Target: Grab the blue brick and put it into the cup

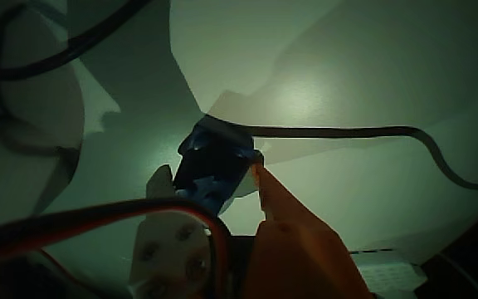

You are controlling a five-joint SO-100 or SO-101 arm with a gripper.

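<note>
Item 1. Blue brick [212,166]: a small, dark blue block seen in the wrist view, just left of centre and slightly below the middle. It sits between the two fingers of the hand, against the pale counter. Its long axis appears to run roughly from lower left to upper right, along the line of the fingers, though the dim light makes its edges hard to read.

Item 2. Hand [210,176]: one white finger [161,184] lies to the brick's left and one orange finger [265,184] to its right, both touching or nearly touching it. The hand is still open around the blue brick. Whether the brick is lifted clear of the surface or resting on it cannot be told from this view.

Item 3. Cup: not visible. No container shows in the frame, so its direction from the hand is unknown and its contents cannot be listed. Judgement: the grasp is not yet made; the carrying step depends on finding the cup outside this view.

Item 4. Cable, dark [372,133]: runs from behind the brick toward the right, then bends down to the right edge.

Item 5. Wires, red and dark [98,220]: loop across the lower left foreground, close to the camera.

Item 6. Counter [372,66]: pale, lit by a soft bright patch above the brick, crossed by broad overlapping shadows.
</note>
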